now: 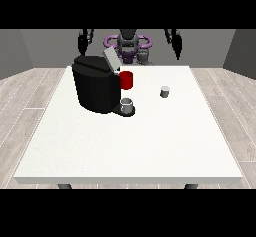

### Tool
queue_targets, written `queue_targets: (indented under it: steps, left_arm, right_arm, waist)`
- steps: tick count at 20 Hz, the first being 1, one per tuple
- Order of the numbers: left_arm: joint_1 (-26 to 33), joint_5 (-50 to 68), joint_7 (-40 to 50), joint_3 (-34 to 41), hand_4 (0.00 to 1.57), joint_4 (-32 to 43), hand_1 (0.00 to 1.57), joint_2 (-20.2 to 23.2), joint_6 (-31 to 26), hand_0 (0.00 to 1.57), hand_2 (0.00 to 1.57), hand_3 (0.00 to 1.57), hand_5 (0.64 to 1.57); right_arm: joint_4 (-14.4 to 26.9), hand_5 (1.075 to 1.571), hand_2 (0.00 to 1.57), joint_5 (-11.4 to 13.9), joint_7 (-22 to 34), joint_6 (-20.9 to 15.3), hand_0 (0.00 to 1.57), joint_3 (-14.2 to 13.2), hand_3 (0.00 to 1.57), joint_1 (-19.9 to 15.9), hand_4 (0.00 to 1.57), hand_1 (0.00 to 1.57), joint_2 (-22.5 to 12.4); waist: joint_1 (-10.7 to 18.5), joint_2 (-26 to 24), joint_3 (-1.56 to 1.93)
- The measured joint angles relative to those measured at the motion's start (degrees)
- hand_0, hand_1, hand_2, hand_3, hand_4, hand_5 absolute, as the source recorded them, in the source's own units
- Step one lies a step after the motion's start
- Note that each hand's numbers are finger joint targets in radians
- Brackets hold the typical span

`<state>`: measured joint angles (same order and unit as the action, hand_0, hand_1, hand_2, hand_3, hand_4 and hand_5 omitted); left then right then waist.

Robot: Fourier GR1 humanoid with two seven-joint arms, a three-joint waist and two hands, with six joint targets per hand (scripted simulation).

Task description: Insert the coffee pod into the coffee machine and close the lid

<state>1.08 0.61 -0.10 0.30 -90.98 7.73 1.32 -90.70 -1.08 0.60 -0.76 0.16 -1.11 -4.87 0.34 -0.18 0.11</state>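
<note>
A big white table (150,146) fills most of the view. The robot (128,43) stands behind the far edge of the table, small at the top.

A black coffee machine (95,83) sits on the table. This machine is the thing to look from. Its lid (111,60) is a grey flap on top, and it is tipped up and open. A red cup (127,80) sits right beside the machine, on the side nearer the middle of the table. A small grey cup (127,104) stands on the machine's low tray at the front, just under the red cup.

The coffee pod (165,92) is a little grey thing. It stands alone on the table, off to the view's right of the machine, well apart from it. Nothing touches it. It is not in the machine.

The hand at the view's left (84,41) hangs in the air above and behind the machine, not touching it. The hand at the view's right (175,42) hangs in the air too, far behind the pod and higher up. Both hands are dark and point down. They hold nothing. I cannot tell if their fingers are spread or pressed together.
</note>
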Motion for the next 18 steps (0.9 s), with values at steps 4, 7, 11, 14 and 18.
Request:
queue_targets:
  steps: [4,7,11,14,18]
  left_arm:
    - [-2.37,0.54,-0.03,-0.47,0.72,0.56,0.0,-0.64,-1.53,0.0,0.0,0.0,1.571]
    - [-4.34,3.07,-1.46,-0.09,0.71,1.3,0.0,-0.56,-4.46,0.0,0.0,0.0,1.571]
    - [-5.97,3.89,-3.78,0.14,0.62,3.5,0.0,0.18,-7.51,0.0,0.0,0.0,1.571]
    - [-8.21,1.84,-4.4,0.67,0.51,6.48,0.0,2.01,-8.19,0.0,0.0,0.0,1.571]
    - [-10.91,-2.37,-2.31,1.25,0.0,9.9,0.0,5.45,-7.35,0.0,0.0,0.0,1.571]
  right_arm:
    - [1.4,1.571,0.0,-0.09,-1.32,0.5,0.0,-0.01,0.0,0.37,0.33,0.0,0.6]
    - [2.14,1.571,0.0,-1.24,-4.11,1.23,0.0,-0.62,0.0,0.87,0.33,0.0,1.2]
    - [2.99,1.571,0.0,-2.98,-7.97,1.31,0.0,-1.62,0.0,1.29,0.35,0.0,2.49]
    - [2.51,1.571,0.0,-3.16,-7.63,1.12,0.0,-1.37,0.0,0.76,0.36,0.0,2.96]
    - [2.28,1.571,0.0,-1.91,-9.11,1.34,0.0,-0.13,0.0,0.68,0.3,0.0,3.12]
  waist:
    - [-0.92,-0.11,-0.07]
    - [-2.29,0.78,-0.08]
    - [-3.22,1.26,-0.09]
    - [-4.03,1.71,-0.11]
    - [-5.6,3.08,-0.1]
